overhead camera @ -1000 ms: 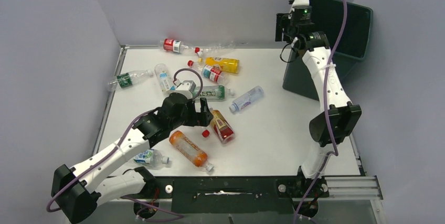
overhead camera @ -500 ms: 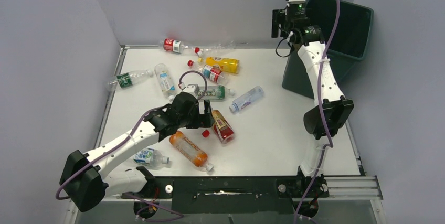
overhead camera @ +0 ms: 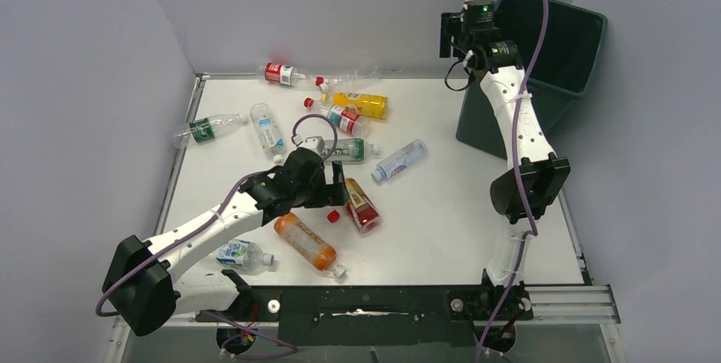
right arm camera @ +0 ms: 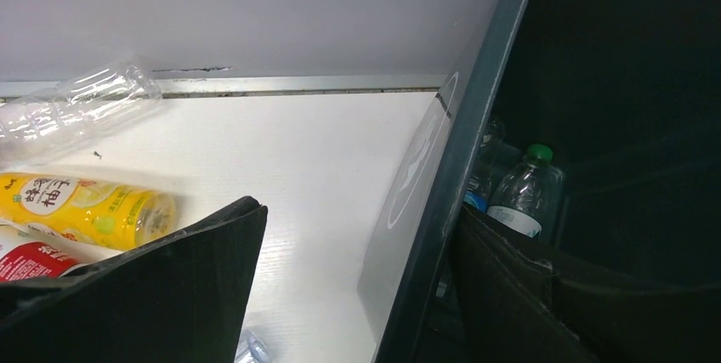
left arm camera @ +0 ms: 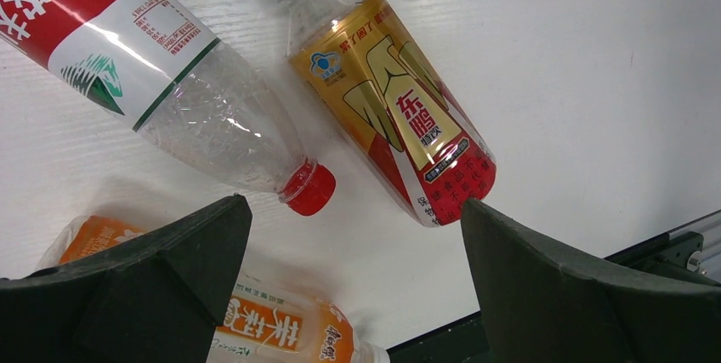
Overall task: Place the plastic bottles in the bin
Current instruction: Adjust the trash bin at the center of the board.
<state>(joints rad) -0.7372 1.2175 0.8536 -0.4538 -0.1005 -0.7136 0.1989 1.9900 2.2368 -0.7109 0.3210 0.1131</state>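
Note:
Several plastic bottles lie on the white table. My left gripper (overhead camera: 337,188) is open and empty, low over a red-and-gold bottle (overhead camera: 361,204). In the left wrist view this bottle (left arm camera: 400,116) lies between and beyond my fingers (left arm camera: 153,286), next to a clear red-labelled bottle (left arm camera: 153,65) with a red cap, and an orange bottle (left arm camera: 281,329) lies below. My right gripper (overhead camera: 451,37) is open and empty, high at the left rim of the dark green bin (overhead camera: 557,48). In the right wrist view the bin wall (right arm camera: 463,167) runs between my jaws, and a green-capped bottle (right arm camera: 527,193) lies inside.
Other bottles: a red-labelled one (overhead camera: 285,74), a clear crushed one (overhead camera: 361,80), a yellow one (overhead camera: 361,104), a green-labelled one (overhead camera: 204,129), a blue-labelled one (overhead camera: 266,127), a pale blue one (overhead camera: 400,160), an orange one (overhead camera: 306,241) and a small one (overhead camera: 242,254). Grey walls stand on three sides.
My left gripper has come down, closer over the red-and-gold bottle. My right gripper has shifted slightly at the bin's rim. No bottle has moved.

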